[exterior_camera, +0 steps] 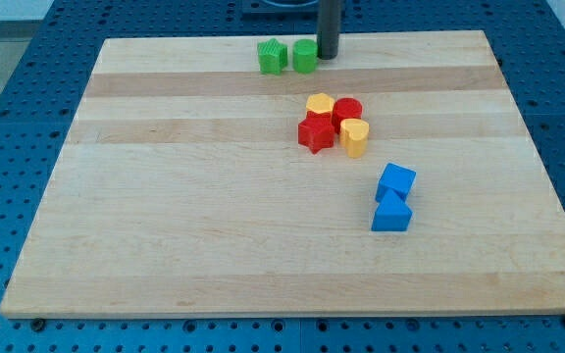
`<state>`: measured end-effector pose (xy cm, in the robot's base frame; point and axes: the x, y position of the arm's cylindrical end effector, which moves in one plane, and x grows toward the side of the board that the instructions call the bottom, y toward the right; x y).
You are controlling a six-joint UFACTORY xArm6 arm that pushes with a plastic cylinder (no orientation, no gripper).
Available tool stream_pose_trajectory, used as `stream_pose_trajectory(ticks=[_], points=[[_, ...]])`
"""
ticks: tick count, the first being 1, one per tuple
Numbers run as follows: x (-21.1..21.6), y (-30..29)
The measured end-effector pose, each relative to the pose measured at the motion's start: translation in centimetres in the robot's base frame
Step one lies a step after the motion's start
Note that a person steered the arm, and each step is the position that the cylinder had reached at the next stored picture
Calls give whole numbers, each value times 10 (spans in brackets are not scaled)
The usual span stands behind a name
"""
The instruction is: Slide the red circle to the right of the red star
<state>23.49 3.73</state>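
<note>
While my tip (328,55) holds nothing beside the green blocks, the light, rigid red circle block (347,111), touching the red star block (314,133), should slide easily if pushed on its side.

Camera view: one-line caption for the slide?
My tip beside the green blocks at the view's top; red circle touching red star mid-board.

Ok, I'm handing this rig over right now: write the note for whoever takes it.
My tip is at the view's top edge of the board, just right of the two green blocks, well away from the cluster.
The red circle sits up and right of the red star, touching it, with a yellow block to its left and a yellow heart-like block below it.
Two blue blocks lie lower right, untouched.
Left: bring the tip down and slide the circle squarely to the star's right; the yellow heart-like block fills that spot.
</note>
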Motion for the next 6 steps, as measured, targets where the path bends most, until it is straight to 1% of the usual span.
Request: stream_pose_trajectory(ticks=[1,2,4,6], points=[[1,4],[14,28],[78,38],[119,38]])
